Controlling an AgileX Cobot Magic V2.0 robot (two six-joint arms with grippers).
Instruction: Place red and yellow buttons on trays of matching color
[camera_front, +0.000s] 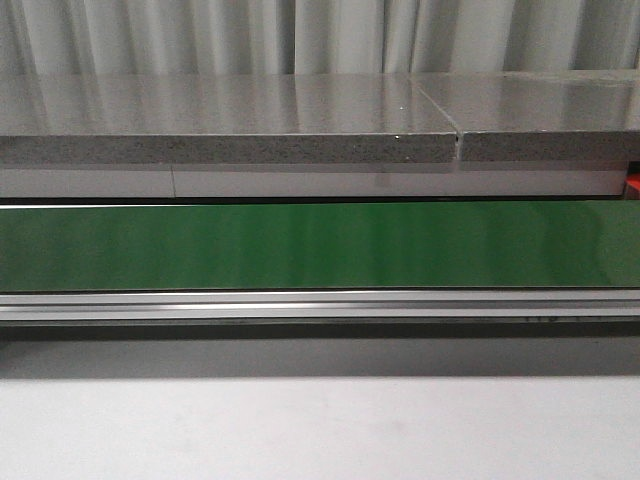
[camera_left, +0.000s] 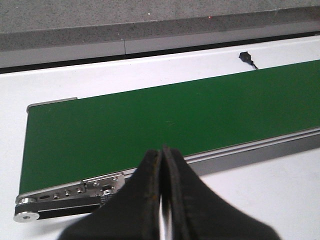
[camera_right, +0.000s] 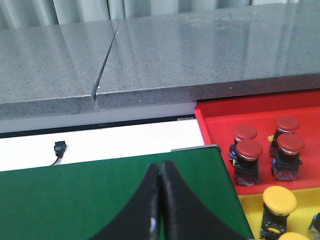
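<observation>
The right black gripper (camera_right: 160, 200) is clenched on nothing above the glossy green conveyor belt (camera_right: 100, 200). At its 2 o'clock, 4 red mushroom-head push buttons (camera_right: 249, 148) stand in the red plastic tray (camera_right: 220, 110); at 3 o'clock, a yellow mushroom-head push button (camera_right: 279, 199) sits in the yellow plastic tray (camera_right: 250, 212). The left black gripper (camera_left: 162, 200) is likewise clenched and empty over the belt's other end.

- Belt (camera_front: 320, 245): plain dark green, with a silver rail along its edge.
- Counter (camera_right: 210, 55): speckled grey.
- Table (camera_front: 320, 430): white.
- Left gripper (camera_left: 162, 200) and right gripper (camera_right: 159, 205): black fingers.
- Beside the right fingers: red tray (camera_right: 220, 117) with red-capped buttons (camera_right: 250, 149); yellow tray (camera_right: 250, 212) with a yellow-capped button (camera_right: 280, 200).
</observation>
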